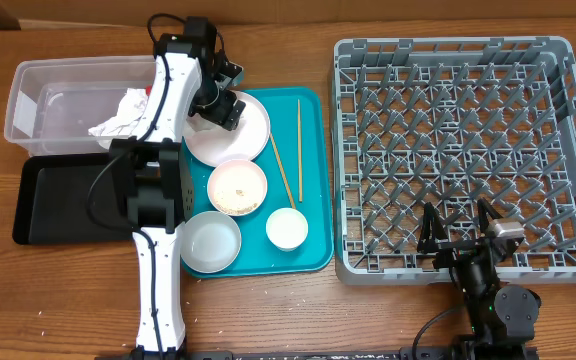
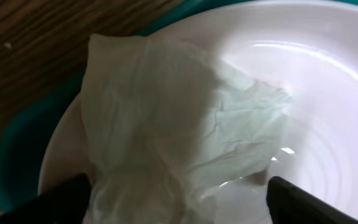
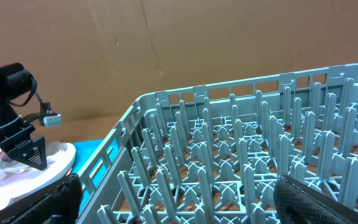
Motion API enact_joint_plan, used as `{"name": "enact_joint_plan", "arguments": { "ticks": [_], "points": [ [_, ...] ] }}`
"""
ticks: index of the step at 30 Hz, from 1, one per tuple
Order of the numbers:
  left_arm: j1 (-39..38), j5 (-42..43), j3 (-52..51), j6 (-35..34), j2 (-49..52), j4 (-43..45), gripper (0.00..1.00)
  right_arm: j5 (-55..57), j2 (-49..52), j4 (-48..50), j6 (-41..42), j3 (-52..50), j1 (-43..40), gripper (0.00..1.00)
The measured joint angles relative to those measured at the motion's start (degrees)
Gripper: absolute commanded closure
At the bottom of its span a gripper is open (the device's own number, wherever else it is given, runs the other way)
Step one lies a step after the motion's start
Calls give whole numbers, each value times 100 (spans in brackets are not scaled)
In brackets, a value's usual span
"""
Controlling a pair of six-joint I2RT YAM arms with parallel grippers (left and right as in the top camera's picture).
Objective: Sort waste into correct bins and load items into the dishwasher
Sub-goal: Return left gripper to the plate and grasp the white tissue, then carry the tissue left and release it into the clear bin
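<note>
Crumpled paper (image 1: 116,115) already in clear tub (image 1: 38,85). Napkin (image 2: 179,124) on pink plate (image 2: 328,93), left gripper (image 2: 179,194) open astride it. Right gripper (image 3: 176,202) open, idle at rack (image 1: 448,45). Nothing racked yet.

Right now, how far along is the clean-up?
Done: one crumpled napkin lies in the clear tub. In hand: the left gripper straddles a second napkin on the pink plate, jaws open. Left: plate, pink bowl, grey-green bowl, white cup and chopsticks all sit on the teal tray; the dish rack is empty.
</note>
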Motion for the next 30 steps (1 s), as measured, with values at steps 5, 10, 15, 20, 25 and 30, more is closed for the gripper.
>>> {"name": "enact_joint_plan", "arguments": {
  "ticks": [5, 10, 15, 20, 25, 30],
  "points": [
    [0, 4, 0, -72, 63, 11, 66, 0, 0, 0, -2, 0, 0, 0],
    [0, 22, 2, -251, 66, -20, 96, -2, 0, 0, 0, 0, 0, 0],
    [0, 22, 258, -511, 76, -415, 96, -2, 0, 0, -2, 0, 0, 0],
    [0, 22, 1694, -938, 39, -1220, 96, -2, 0, 2, 0, 0, 0, 0],
    [61, -345, 2479, -1567, -487, -1460, 96, -2, 0, 2, -2, 0, 0, 0],
    [459, -927, 2618, -2583, -839, -1663, 96, -2, 0, 2, -2, 0, 0, 0]
  ]
}}
